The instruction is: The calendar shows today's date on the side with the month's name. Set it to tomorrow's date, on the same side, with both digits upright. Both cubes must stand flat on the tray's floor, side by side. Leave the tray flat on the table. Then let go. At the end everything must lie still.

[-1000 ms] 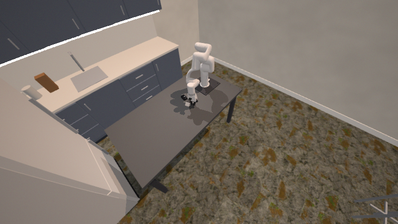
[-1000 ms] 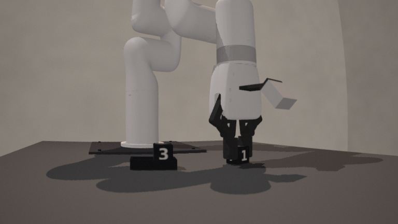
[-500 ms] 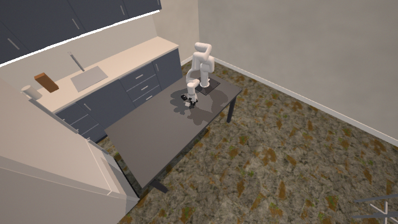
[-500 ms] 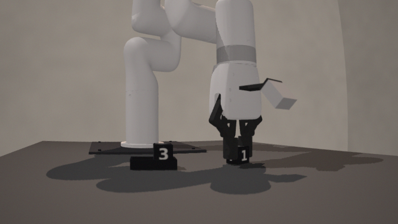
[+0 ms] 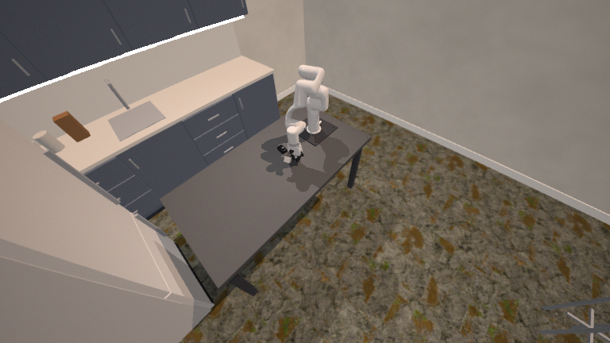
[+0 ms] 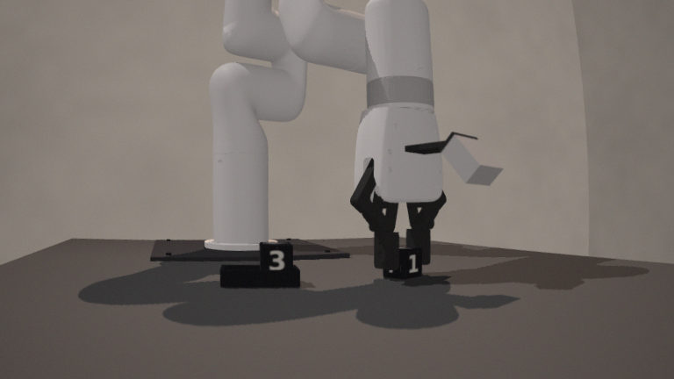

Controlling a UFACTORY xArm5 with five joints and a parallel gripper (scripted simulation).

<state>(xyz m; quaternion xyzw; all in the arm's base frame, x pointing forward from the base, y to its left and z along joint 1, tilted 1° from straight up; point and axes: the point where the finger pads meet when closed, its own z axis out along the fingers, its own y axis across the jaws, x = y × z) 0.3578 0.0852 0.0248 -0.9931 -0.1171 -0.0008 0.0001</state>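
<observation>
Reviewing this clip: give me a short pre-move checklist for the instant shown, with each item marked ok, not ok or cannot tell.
1. Gripper released: ok. Its fingers stand apart around the cube showing 1.
2. Cube showing 1 resting on the table: ok; it sits upright outside the tray.
3. Cube showing 3 seated in the tray: ok, at the tray's right end in the exterior view.
4. Free slot beside the 3: ok, the tray's left half shows no cube.
5. Tray flat on the table: ok.
6. Both cubes in the tray: not ok, only one is.
</observation>
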